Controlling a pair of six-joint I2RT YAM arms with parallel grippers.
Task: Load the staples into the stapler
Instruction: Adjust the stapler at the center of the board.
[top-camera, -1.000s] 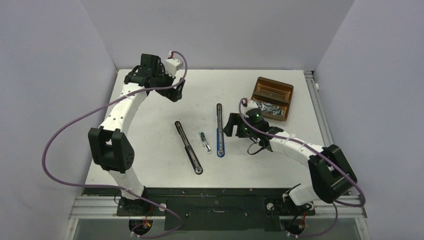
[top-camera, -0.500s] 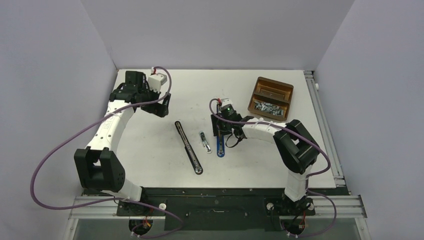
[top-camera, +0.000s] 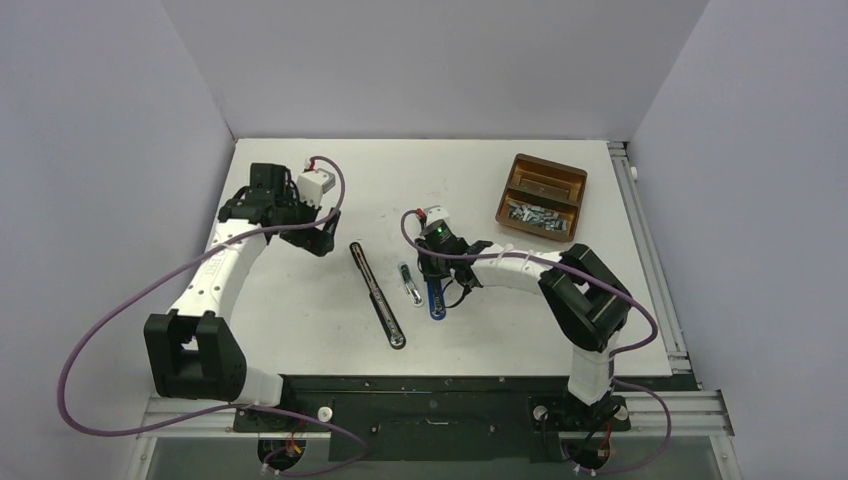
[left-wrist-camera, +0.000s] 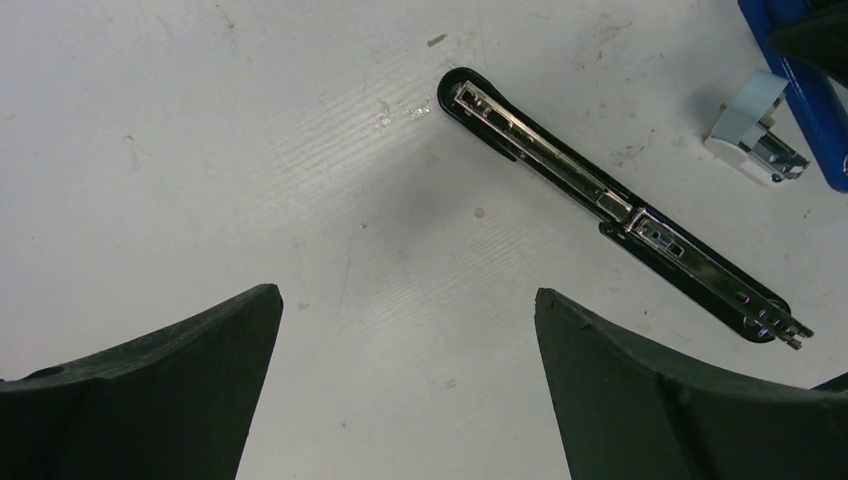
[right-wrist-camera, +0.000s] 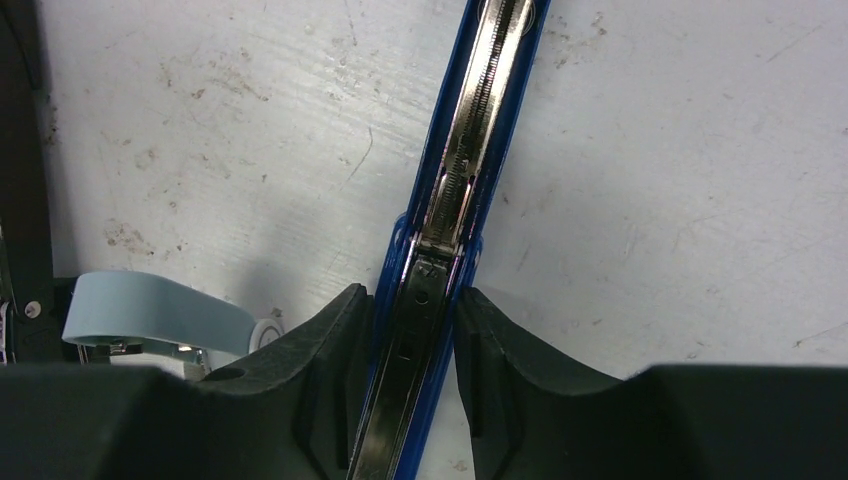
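The blue stapler (right-wrist-camera: 470, 130), gripped by the right gripper (right-wrist-camera: 410, 300), could be knocked crooked if pulled, while the left gripper (left-wrist-camera: 405, 295) is open and the staples (top-camera: 533, 213) are in the far-right brown tray (top-camera: 548, 182).

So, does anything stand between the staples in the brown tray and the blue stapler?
The right arm does: it reaches in between the staples in the tray and the blue stapler. The right gripper clasps the stapler's sides.

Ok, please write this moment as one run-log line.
right gripper: shut on blue stapler | left gripper: open, over table | staples: in brown tray
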